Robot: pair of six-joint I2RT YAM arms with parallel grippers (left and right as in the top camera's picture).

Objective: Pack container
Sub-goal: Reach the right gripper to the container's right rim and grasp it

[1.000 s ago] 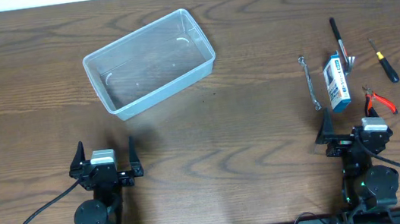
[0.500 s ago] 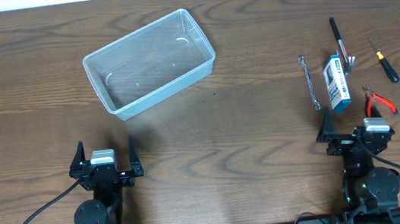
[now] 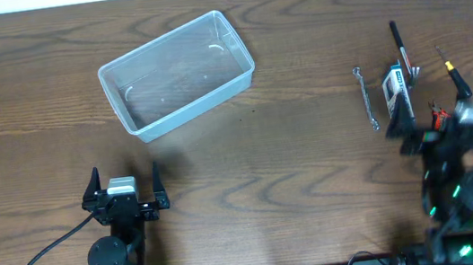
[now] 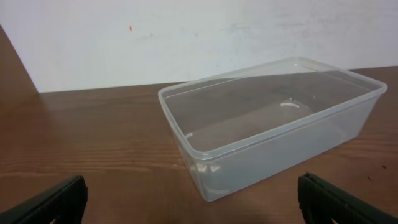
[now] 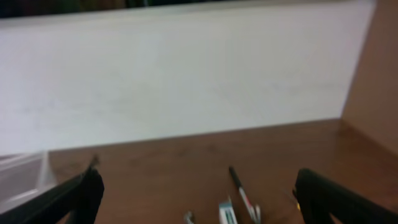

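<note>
Left arm (image 3: 111, 253) and right arm (image 3: 467, 200), both black, with rounded joints. The left tool (image 3: 124, 177) wears a pale grey block (image 3: 121, 186) between tapered black fingers (image 3: 93, 183). A black cable (image 3: 49, 243) loops left. Green lights (image 3: 450, 192) glow on the right arm.

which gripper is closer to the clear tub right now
Left. The left gripper sits open just in front of the container, with a gap; the right gripper is far off to the container's right, near the wrench.
</note>
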